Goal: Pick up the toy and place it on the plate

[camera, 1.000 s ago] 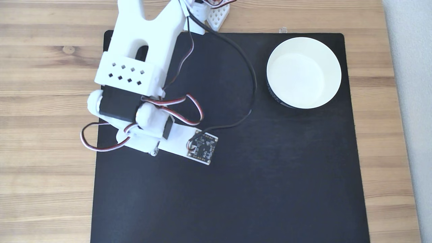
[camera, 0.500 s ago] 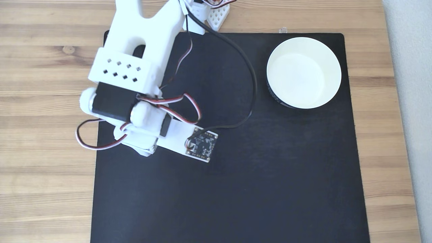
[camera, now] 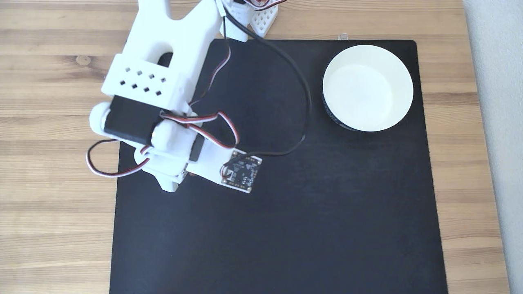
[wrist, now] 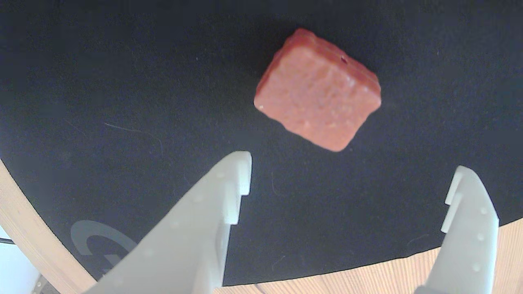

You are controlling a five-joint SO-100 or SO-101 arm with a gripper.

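The toy (wrist: 318, 90), a reddish-brown block with rounded corners and a rough top, lies on the black mat in the wrist view, above and between the two white fingers. My gripper (wrist: 353, 171) is open, its fingers spread wide with nothing between them, and apart from the toy. In the fixed view the arm (camera: 151, 102) hangs over the mat's left part and hides the toy and the fingers. The plate (camera: 367, 87), a round white dish with a dark band on its side, stands empty at the mat's far right corner.
A black mat (camera: 306, 212) covers the wooden table (camera: 53, 228). The mat's left edge and bare wood lie close to the gripper in the wrist view. A black cable (camera: 298, 81) loops from the arm across the mat toward the plate. A grey strip (camera: 498, 122) runs along the right.
The arm has shifted left and slightly toward the top of the fixed view over the last second. The plate has not moved.
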